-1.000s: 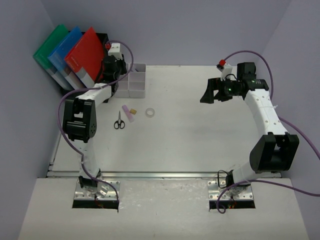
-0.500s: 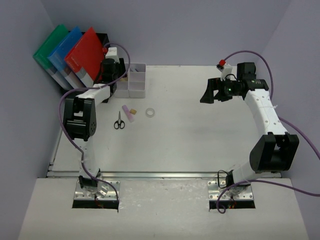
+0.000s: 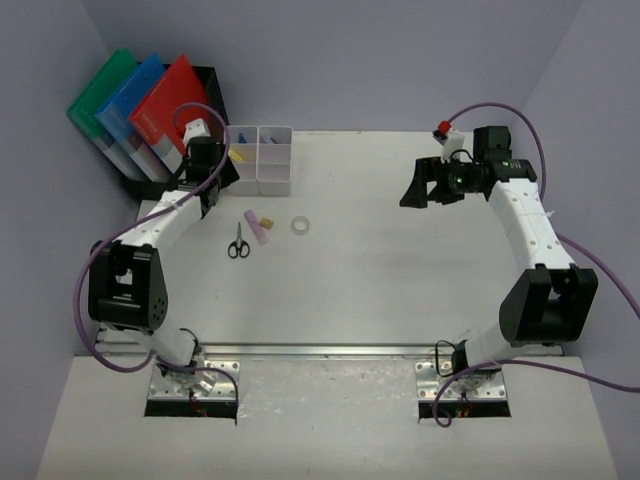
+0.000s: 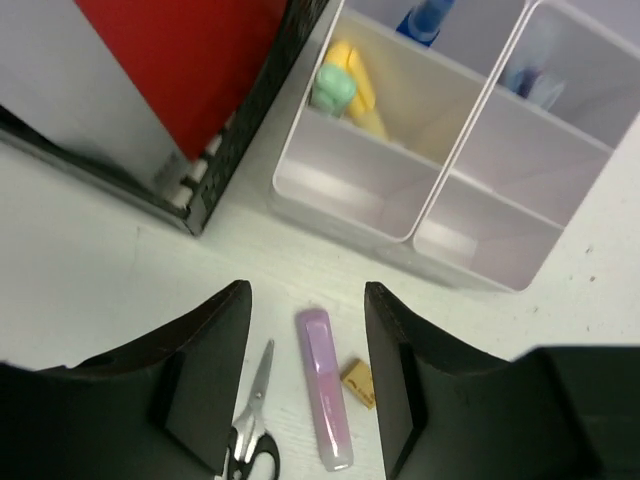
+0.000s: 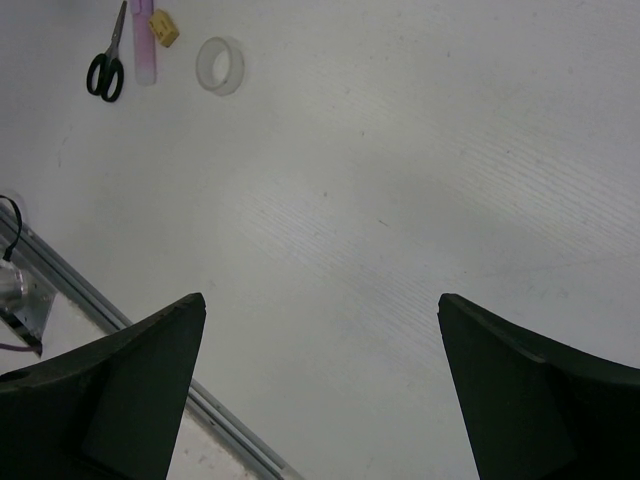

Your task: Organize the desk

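The white desk (image 3: pixel 380 270) holds black-handled scissors (image 3: pixel 238 243), a pink highlighter (image 3: pixel 256 227), a small yellow eraser (image 3: pixel 266 221) and a clear tape roll (image 3: pixel 300 225) at the left. My left gripper (image 3: pixel 213 190) is open and empty, above the desk between the highlighter (image 4: pixel 325 390) and the white compartment tray (image 4: pixel 440 150). In the left wrist view the highlighter lies between my fingers (image 4: pixel 305 295), with the scissors (image 4: pixel 252 430) and eraser (image 4: pixel 359 383) beside it. My right gripper (image 3: pixel 420 185) is wide open and empty, high over bare desk (image 5: pixel 320 300).
A black file rack (image 3: pixel 135 175) with green, blue and red folders (image 3: pixel 165 105) stands at the back left beside the tray (image 3: pixel 262 158). The tray holds a yellow and green item (image 4: pixel 345 90) and a blue one (image 4: pixel 425 18). A silver rail (image 3: pixel 330 350) runs along the near edge.
My left gripper has pulled back from over the tray, down and to the left, and its elbow has swung left. The right arm has not moved.
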Motion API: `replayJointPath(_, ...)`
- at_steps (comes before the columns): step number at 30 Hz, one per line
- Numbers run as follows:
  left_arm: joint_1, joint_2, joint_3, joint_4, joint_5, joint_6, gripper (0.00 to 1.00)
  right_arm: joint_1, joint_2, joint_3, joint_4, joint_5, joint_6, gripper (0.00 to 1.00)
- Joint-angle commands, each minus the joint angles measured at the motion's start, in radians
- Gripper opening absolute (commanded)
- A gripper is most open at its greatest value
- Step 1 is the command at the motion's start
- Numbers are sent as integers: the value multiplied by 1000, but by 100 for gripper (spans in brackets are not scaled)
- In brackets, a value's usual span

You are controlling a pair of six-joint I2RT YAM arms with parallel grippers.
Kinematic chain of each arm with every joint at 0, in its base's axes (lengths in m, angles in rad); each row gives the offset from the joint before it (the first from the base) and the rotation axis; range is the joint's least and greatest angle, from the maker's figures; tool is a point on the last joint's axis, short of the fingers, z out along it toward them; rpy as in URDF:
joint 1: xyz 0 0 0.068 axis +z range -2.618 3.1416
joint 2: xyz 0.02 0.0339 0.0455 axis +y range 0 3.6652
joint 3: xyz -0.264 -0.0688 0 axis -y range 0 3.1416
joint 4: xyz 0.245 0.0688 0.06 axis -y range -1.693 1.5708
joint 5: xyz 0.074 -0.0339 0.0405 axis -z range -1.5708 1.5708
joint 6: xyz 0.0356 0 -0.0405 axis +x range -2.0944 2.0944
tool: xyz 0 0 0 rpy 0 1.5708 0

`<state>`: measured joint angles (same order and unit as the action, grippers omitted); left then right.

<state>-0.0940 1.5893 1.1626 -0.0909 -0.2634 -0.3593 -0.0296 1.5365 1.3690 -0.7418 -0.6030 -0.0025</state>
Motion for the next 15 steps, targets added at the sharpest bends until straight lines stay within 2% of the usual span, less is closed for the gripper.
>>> replayJointPath(1, -40, 110, 91, -262, -86, -204, 43, -3, 27, 52, 21, -15, 30, 99)
replayJointPath(5, -49, 213, 141, -316, -50, -271, 38, -3, 37, 65, 18, -21, 36, 99)
replayJointPath(15, -67, 364, 224, -349, -67, -306, 40, -3, -11, 16, 21, 8, 14, 99)
